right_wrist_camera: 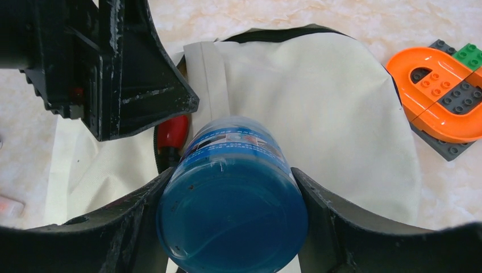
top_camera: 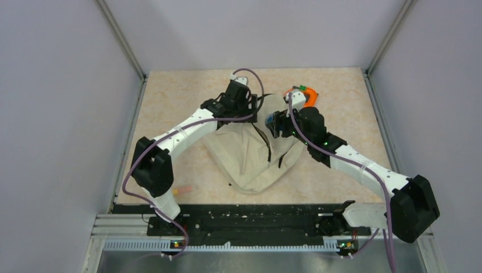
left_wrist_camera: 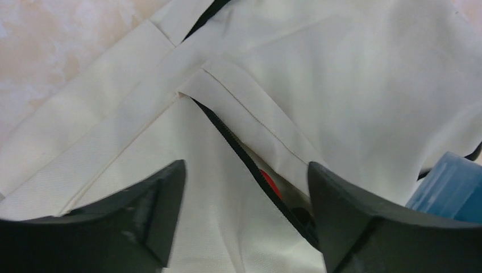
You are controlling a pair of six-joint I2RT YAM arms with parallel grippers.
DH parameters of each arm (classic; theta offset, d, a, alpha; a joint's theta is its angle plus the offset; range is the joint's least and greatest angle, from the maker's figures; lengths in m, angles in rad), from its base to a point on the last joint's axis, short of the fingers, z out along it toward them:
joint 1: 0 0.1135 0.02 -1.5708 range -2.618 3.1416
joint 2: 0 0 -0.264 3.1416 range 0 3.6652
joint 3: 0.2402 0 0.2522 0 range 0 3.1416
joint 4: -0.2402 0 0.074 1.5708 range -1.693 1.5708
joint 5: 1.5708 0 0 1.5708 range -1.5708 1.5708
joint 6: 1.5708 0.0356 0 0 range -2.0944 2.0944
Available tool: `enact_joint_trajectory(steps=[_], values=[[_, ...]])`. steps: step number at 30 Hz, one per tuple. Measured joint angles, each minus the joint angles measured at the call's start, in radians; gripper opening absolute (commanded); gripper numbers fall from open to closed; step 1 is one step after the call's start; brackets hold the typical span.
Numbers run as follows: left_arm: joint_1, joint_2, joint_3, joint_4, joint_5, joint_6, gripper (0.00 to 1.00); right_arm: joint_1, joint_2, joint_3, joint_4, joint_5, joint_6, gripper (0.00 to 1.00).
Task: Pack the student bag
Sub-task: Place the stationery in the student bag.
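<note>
The right gripper (right_wrist_camera: 230,177) is clamped around a blue bottle (right_wrist_camera: 233,222), whose far end points at the student bag (right_wrist_camera: 318,96) just ahead, seemingly lined up to slide in. Just to its left, the left gripper (left_wrist_camera: 245,168) hangs with jaws wide and holds nothing. It straddles the bag's black zipper (left_wrist_camera: 227,133) — likely placed to spread the mouth. Something red (left_wrist_camera: 271,183) shows inside the gap below it. Ahead and to the right of the right gripper, an orange toy piece (right_wrist_camera: 437,91) sits on the worktop (right_wrist_camera: 341,17) — just beside the bag.
</note>
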Motion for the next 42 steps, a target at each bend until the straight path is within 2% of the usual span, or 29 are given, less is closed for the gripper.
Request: enact_joint_trajectory(steps=[7, 17, 28, 38, 42], values=[[-0.005, 0.029, 0.005, -0.053, 0.000, 0.018, 0.37, -0.006, 0.003, -0.001, 0.008, -0.031, 0.018, 0.29], [-0.006, -0.018, -0.037, -0.049, -0.001, 0.019, 0.00, -0.019, 0.153, 0.084, 0.014, -0.186, 0.072, 0.29], [-0.005, -0.123, -0.156, 0.065, 0.050, 0.046, 0.00, -0.034, 0.332, 0.238, -0.016, -0.338, 0.084, 0.29], [-0.002, -0.222, -0.298, 0.230, 0.098, 0.064, 0.00, -0.122, 0.433, 0.278, -0.083, -0.657, 0.151, 0.29], [0.003, -0.242, -0.332, 0.279, 0.129, 0.072, 0.00, -0.156, 0.510, 0.318, -0.072, -0.824, 0.200, 0.36]])
